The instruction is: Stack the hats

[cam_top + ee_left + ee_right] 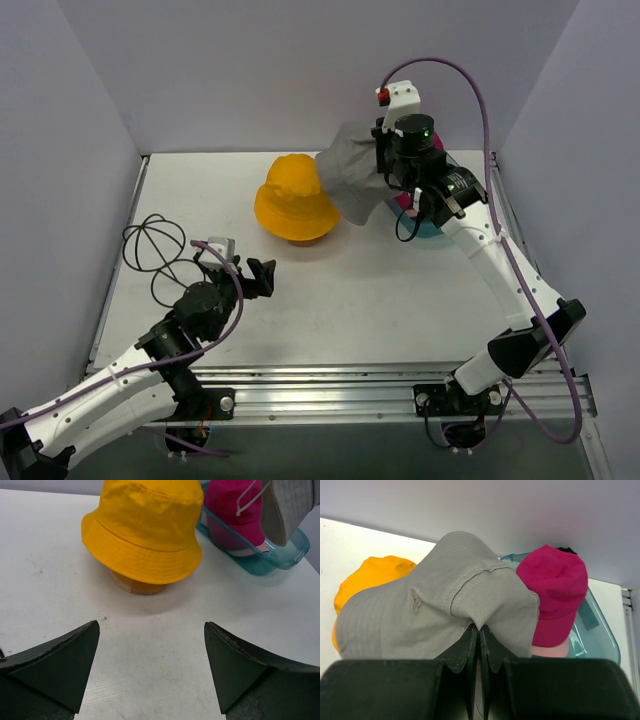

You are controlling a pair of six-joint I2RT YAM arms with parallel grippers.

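Nearest, in the lower left of the top view, the left gripper [262, 277] hovers well above the white table [350, 310] with its fingers spread wide and nothing between them. Its wrist view shows bare tabletop running from the fingertips up to the hats. At the left edge of the top view, a black wire-frame stand [150, 250] lies close to the side wall, just beside that arm.

Farther in, above centre, the mustard yellow hat [293, 198] sits upright on a round wooden stand [135, 585], whose base shows under the brim. It stands apart from the walls, with open table on its left and in front of it.

To its right, the right gripper [479, 630] is pressed together on a fold of the grey bucket hat [435, 610]. The hat hangs lifted off the table, between the yellow hat and the tub. Whether the grey fabric touches the yellow brim cannot be told.

Farthest, in the upper right, a clear teal tub [600, 635] stands near the back and right walls. In it lies the magenta cap [555, 590], and a pale pink cap [550, 651] shows just beneath it. The right arm crosses above the tub's near side in the top view.
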